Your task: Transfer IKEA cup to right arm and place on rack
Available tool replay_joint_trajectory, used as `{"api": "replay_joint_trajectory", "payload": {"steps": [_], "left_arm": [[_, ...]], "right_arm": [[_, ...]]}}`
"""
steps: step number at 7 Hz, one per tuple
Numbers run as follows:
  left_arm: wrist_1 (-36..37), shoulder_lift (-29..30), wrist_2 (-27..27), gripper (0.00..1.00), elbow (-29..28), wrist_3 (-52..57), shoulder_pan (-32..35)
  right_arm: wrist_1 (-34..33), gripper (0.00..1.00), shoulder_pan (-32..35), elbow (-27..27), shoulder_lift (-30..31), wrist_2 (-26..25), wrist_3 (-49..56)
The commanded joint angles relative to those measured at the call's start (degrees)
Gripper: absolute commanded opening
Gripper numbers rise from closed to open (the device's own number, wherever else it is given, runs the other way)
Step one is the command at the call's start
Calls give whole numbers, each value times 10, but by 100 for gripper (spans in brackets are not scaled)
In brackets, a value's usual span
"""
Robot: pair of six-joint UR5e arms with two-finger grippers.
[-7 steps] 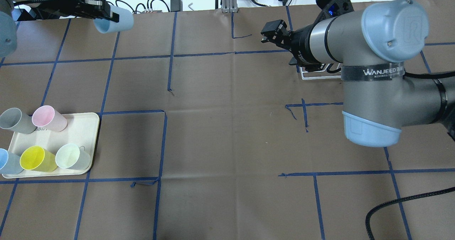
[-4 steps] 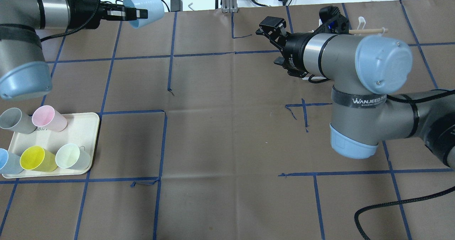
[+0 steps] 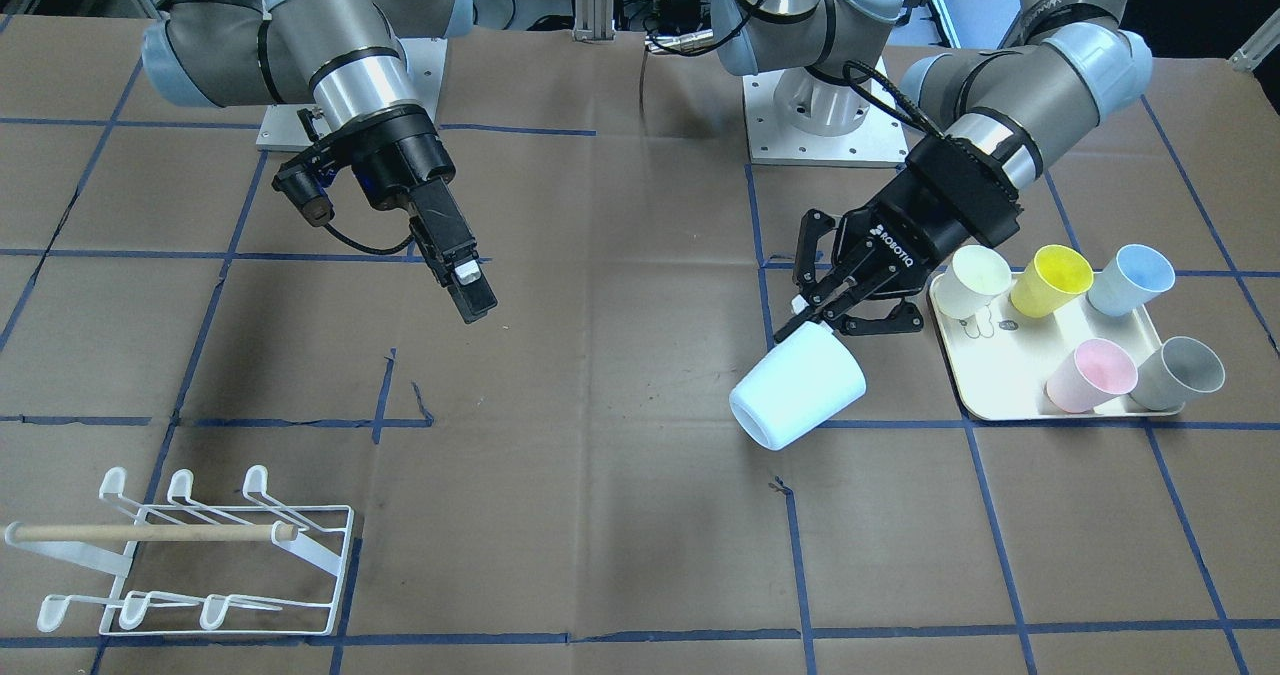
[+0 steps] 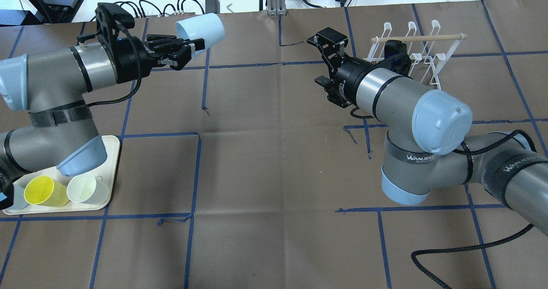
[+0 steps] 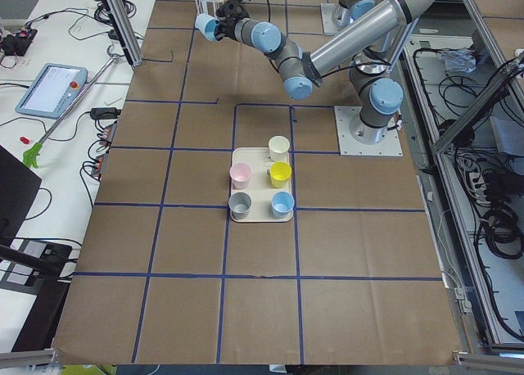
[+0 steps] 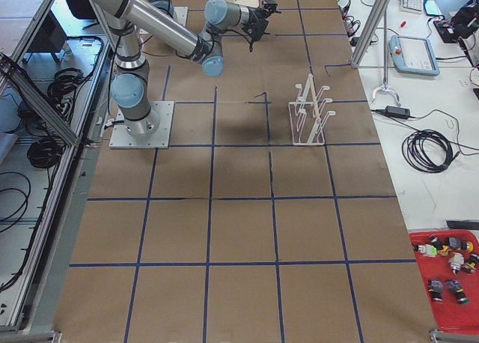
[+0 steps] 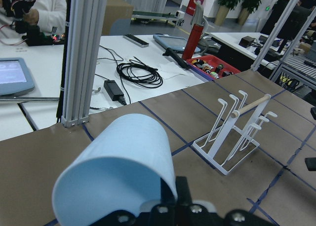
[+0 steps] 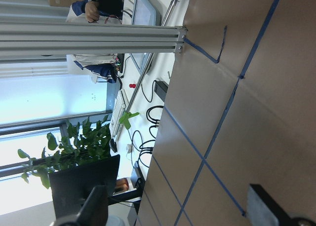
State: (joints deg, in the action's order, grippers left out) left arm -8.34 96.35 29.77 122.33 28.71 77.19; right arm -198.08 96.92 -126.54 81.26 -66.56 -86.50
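Reading the overhead view from its left side, the left arm [image 4: 55, 70] reaches across the table [image 4: 274, 160] with the left pincer [image 4: 191, 48] clamped on the IKEA cup [image 4: 202, 33], which is pale blue and held clear of the table near its far edge. The left wrist view indicates a grip at the mouth rim. The cup's long axis runs outward from the pincer, tilted toward the far edge and the robot's right, closed base leading. Across a wide bare span of table, the right pincer [image 4: 329, 40] hangs with its jaws spread and nothing between them, as the right wrist view confirms. The cup therefore lies to the robot's left of the right pincer, well apart, and its axis is judged oblique to that pincer, not in line. The rack [image 4: 424, 37] stands just beyond the right arm [image 4: 385, 94], the nearer arm to it. The right forearm covers part of the rack, and the left elbow covers part of the tray [image 4: 114, 160]. The side views are too small to judge either grip.
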Motion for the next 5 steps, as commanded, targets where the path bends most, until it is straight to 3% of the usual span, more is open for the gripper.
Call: {"api": "replay_joint_trajectory", "payload": {"steps": [1, 3, 5], "left_arm": [[94, 39, -6, 0, 15, 0, 30], [195, 88, -7, 0, 16, -38, 50], [262, 86, 1, 1, 17, -120, 65]], "right_arm": [[-31, 100, 20, 15, -25, -4, -43], [-27, 100, 20, 40, -26, -8, -39], [-18, 100, 41, 41, -29, -5, -40]]}}
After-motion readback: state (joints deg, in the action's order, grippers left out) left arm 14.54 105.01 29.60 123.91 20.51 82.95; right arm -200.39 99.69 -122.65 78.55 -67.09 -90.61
